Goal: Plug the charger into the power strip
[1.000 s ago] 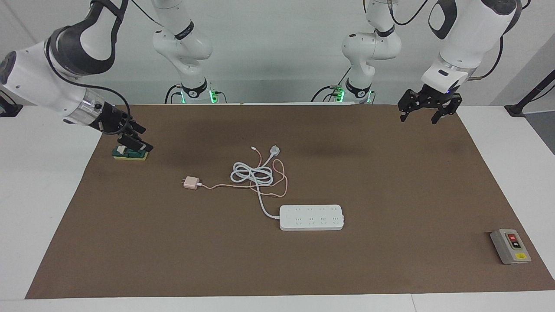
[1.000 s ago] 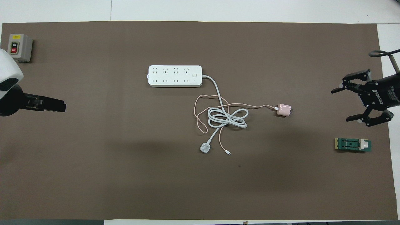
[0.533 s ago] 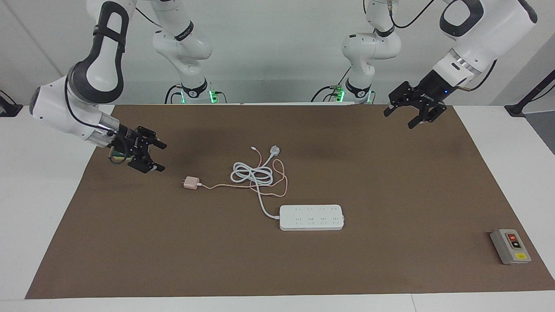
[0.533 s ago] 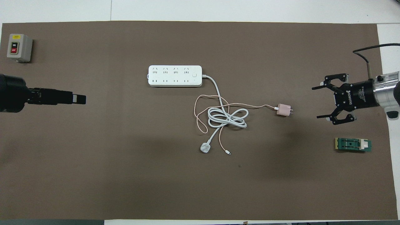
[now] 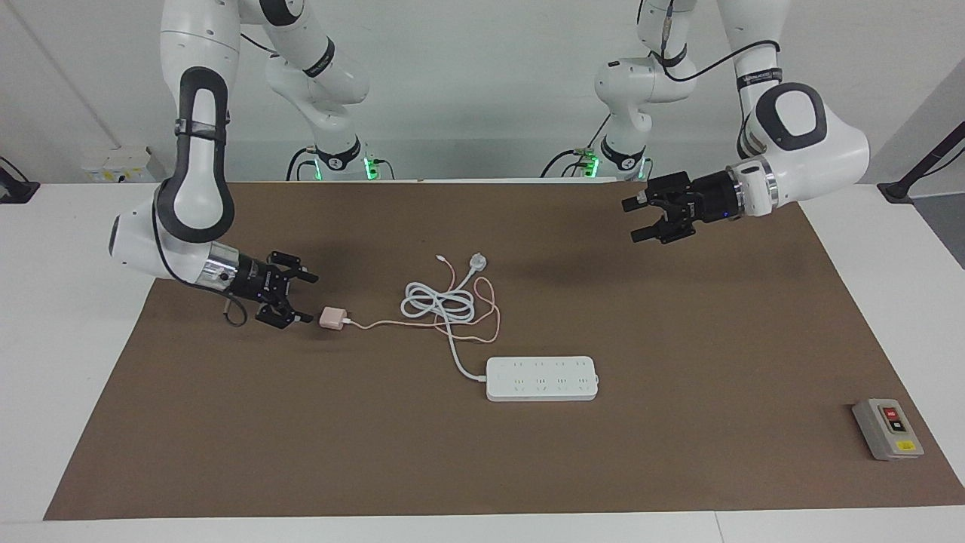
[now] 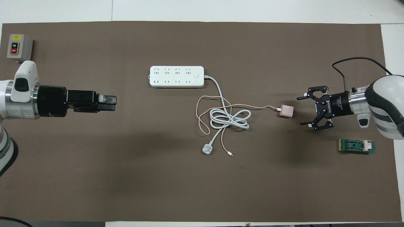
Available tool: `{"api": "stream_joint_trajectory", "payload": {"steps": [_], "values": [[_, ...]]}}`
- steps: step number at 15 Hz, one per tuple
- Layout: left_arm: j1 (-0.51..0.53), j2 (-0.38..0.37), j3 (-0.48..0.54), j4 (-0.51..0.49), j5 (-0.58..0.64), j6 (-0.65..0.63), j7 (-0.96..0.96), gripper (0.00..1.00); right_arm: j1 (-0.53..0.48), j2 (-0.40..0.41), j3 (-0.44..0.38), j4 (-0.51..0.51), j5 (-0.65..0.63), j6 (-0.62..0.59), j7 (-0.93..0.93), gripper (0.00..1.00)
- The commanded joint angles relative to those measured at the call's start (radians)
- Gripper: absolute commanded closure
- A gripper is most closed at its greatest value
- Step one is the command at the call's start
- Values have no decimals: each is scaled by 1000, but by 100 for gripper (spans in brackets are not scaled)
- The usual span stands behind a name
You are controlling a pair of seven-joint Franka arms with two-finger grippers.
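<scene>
At centre-left of the facing view, the right pincer [image 5: 303,299] stands released just beside the charger [image 5: 331,317], whose prongs point at it. The left pincer [image 5: 637,220], released, hangs well apart.

White table [image 5: 68,317] carries a brown mat [image 5: 678,452] over most of its top. Plain pale wall [image 5: 467,90] at 12 o'clock in the facing view. Lighting even; soft shadows on mat.
</scene>
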Motion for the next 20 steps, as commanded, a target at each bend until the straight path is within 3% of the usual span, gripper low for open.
{"api": "stream_joint_trajectory", "payload": {"steps": [1,4,6,13,18,19,20], "values": [[4,39,-6,-87,-195,-67,123,0,-8,11,4,-23,36,18,-54,0],[-5,194,-8,-98,-350,-205,296,0,-10,48,3,-25,85,28,-127,0],[-15,230,-14,-97,-364,-210,332,0,-6,57,4,-31,87,57,-153,0],[-135,234,-12,-98,-458,-132,370,0,0,79,4,-54,133,93,-187,0],[-184,241,-12,-98,-458,28,450,0,24,77,4,-79,167,149,-205,0],[-189,242,-12,-101,-458,48,449,0,24,77,4,-79,167,149,-205,1],[-190,242,-12,-103,-458,62,448,0,24,77,4,-79,168,149,-207,11]]}}
